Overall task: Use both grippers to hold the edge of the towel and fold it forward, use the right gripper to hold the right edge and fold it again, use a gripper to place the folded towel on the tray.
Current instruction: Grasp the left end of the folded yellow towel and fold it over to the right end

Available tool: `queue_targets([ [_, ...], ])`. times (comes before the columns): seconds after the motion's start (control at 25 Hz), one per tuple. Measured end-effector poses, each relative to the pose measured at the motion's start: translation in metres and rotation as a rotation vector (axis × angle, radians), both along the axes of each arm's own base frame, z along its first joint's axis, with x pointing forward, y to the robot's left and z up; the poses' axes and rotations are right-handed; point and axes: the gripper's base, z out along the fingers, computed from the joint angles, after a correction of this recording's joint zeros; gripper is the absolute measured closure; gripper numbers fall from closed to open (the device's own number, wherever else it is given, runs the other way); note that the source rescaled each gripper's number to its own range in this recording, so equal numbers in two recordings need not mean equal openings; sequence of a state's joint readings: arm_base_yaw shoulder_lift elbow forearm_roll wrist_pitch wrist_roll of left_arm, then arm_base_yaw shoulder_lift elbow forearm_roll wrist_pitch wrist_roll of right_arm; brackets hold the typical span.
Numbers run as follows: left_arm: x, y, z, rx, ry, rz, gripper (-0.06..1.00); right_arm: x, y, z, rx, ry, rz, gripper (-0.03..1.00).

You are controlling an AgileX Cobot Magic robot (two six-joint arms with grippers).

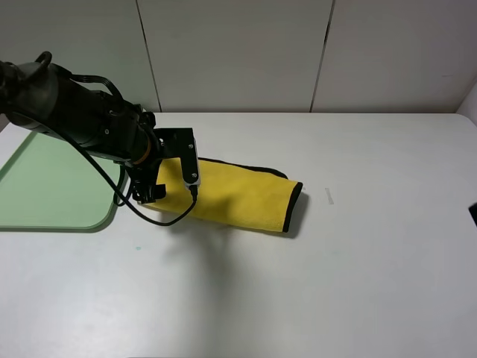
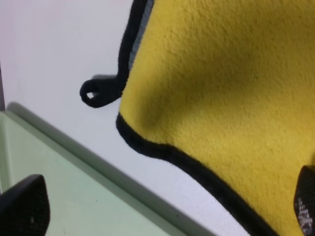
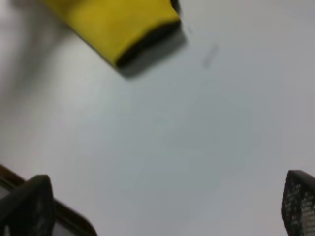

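Note:
The yellow towel (image 1: 238,195) lies folded into a long strip on the white table, with its black-trimmed edge (image 2: 162,150) and corner loop (image 2: 96,93) at the left end. My left gripper (image 1: 149,192) hangs over that left end, next to the tray (image 1: 52,186). In the left wrist view it (image 2: 165,211) is open, one fingertip (image 2: 24,209) over the green tray (image 2: 74,196) and the other over the towel (image 2: 221,88). My right gripper (image 3: 167,211) is open over bare table, far from the towel's right end (image 3: 118,24). Only a black sliver of it (image 1: 473,212) shows in the exterior high view.
The pale green tray sits at the table's left edge, partly under the left arm. A black cable (image 1: 160,220) loops from the left wrist down beside the towel. A small grey mark (image 1: 329,195) is on the table right of the towel. A white wall stands behind.

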State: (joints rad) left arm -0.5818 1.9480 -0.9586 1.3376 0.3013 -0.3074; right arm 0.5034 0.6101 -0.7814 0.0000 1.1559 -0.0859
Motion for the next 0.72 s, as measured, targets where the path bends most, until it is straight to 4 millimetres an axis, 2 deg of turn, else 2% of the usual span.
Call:
queue_targets([
  [0.32,0.000,0.000,0.000,0.000,0.000,0.000,-0.06,-0.029,-0.017,-0.055,0.016,0.059,-0.071,-0.03],
  [0.52,0.000,0.000,0.000,0.000,0.000,0.000,-0.06,-0.032,-0.018,-0.057,0.112,-0.047,-0.097,-0.03],
  [0.72,0.000,0.000,0.000,0.000,0.000,0.000,-0.06,-0.031,-0.016,-0.060,0.145,-0.048,-0.103,-0.03],
])
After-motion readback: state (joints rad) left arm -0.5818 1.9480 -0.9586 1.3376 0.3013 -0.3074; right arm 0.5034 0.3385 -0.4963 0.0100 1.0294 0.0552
